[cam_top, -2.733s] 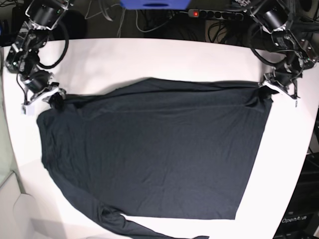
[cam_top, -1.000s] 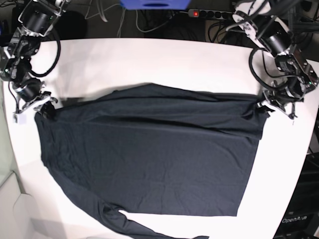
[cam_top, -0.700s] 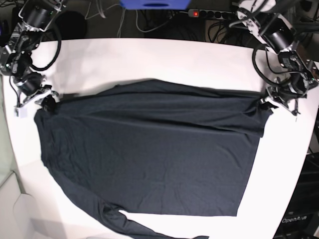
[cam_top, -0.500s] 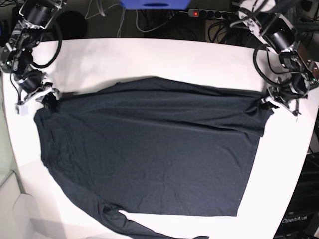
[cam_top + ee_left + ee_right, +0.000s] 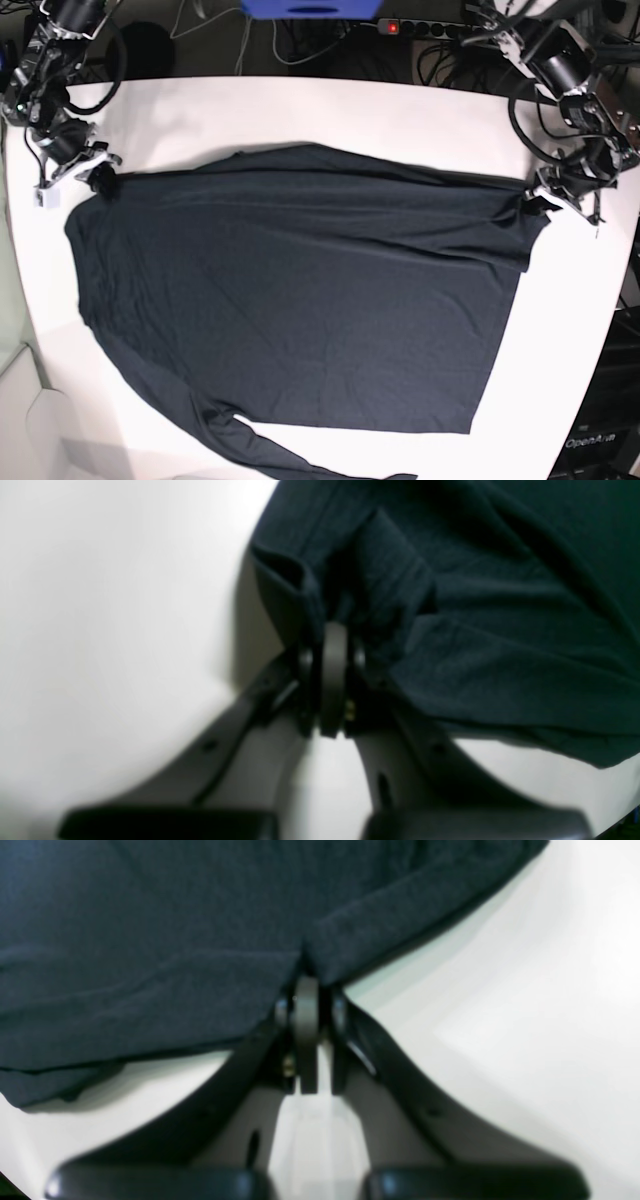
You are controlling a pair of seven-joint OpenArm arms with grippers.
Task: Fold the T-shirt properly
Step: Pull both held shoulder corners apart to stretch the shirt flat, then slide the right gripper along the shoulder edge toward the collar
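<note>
We see the T-shirt (image 5: 300, 300) spread flat across the white tabletop (image 5: 300, 110), one sleeve trailing off the near edge. Left claw (image 5: 545, 197) is clamped on a bunched corner of fabric at the base view's right; wrist view shows cloth pinched between its closed jaws. Right claw (image 5: 95, 180) likewise grips the opposite corner, jaws closed on fabric.

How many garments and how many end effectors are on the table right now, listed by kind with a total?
T-shirt: 1
End effectors: 2, the left end effector and the right end effector, each pinching the shirt
Total: 3
</note>
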